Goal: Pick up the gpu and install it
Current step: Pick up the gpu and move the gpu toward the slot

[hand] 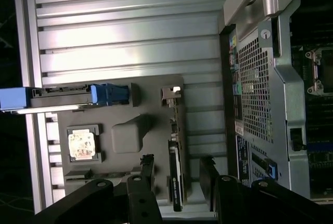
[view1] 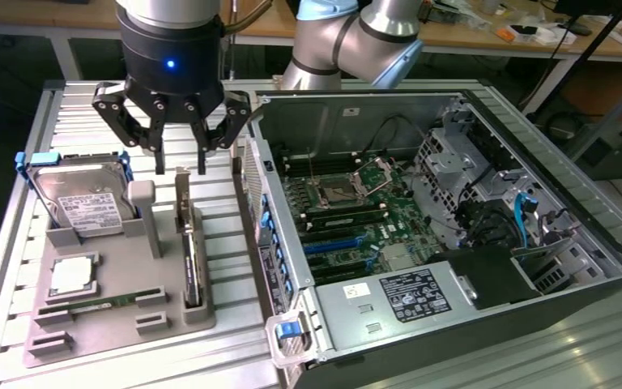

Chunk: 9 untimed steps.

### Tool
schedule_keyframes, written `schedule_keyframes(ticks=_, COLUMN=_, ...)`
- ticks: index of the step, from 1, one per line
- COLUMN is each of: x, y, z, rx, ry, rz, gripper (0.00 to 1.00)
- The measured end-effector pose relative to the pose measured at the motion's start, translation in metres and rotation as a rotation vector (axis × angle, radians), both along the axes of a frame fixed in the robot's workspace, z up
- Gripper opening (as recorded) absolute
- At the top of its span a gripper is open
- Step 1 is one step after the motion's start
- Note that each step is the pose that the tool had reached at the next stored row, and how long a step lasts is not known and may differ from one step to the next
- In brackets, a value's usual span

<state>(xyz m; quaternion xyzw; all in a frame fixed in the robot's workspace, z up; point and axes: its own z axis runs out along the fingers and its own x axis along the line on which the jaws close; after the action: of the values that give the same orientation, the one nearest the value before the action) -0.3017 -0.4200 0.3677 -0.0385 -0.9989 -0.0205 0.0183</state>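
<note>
As I watch through the exterior view, the gripper point(view1: 181, 170) hangs directly above the grey holder tray point(view1: 127, 324) at that view's left, its fingers point(view1: 161, 158) partly open and holding nothing. The gpu point(view1: 191, 259) stands on its long edge in a slot along the tray's side nearest the computer case point(view1: 355, 101). Its silver bracket point(view1: 181, 194) is at the end farthest from the camera. The fingertips sit just over that bracket end, one on each side of the card; I cannot tell whether either one touches it.

On my wrist view the gpu point(hand: 176, 172) runs as a thin dark strip between the two fingers point(hand: 147, 164). Grey tray point(hand: 127, 130) shows in a gap on both sides, so the gripper point(hand: 177, 159) straddles the card without clamping it.

The same tray carries a hard drive point(view1: 78, 198) with blue handles, standing tilted in its cradle. A processor point(view1: 74, 275) lies flat on it, and a green memory stick point(view1: 106, 301) sits in a low slot nearest the camera. The tray rests on the slatted aluminium worktop point(view1: 84, 105). Just beside it the case lies open on its side with the motherboard point(view1: 365, 215) exposed, and the card is not yet in it.
</note>
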Motion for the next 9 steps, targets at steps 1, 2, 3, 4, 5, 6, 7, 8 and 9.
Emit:
schedule_keyframes(ticks=1, x=0.0, y=-0.0009, z=-0.0001, rx=0.0, ry=0.0, rz=0.0, gripper=0.48)
schedule_keyframes(ticks=2, x=0.0, y=-0.0018, z=-0.0002, rx=0.0001, ry=-0.0001, rz=0.0, gripper=0.48)
schedule_keyframes(ticks=3, x=0.0, y=-0.0026, z=-0.0002, rx=0.0001, ry=-0.0001, rz=0.0, gripper=0.48)
schedule_keyframes(ticks=4, x=0.0, y=-0.0034, z=-0.0003, rx=0.0, ry=0.0, rz=0.0, gripper=0.48)
schedule_keyframes(ticks=5, x=0.0, y=-0.0043, z=-0.0004, rx=0.0, ry=0.0, rz=0.0, gripper=0.48)
schedule_keyframes(ticks=6, x=0.0, y=-0.0052, z=-0.0005, rx=0.0, ry=0.0, rz=0.0, gripper=0.48)
schedule_keyframes(ticks=7, x=0.0, y=-0.0059, z=-0.0005, rx=0.0001, ry=-0.0001, rz=0.0, gripper=0.48)
schedule_keyframes(ticks=8, x=0.0, y=-0.0067, z=-0.0006, rx=0.0001, ry=-0.0001, rz=0.0, gripper=0.48)
schedule_keyframes(ticks=9, x=0.0, y=-0.0075, z=-0.0008, rx=0.0001, ry=-0.0001, rz=0.0, gripper=0.48)
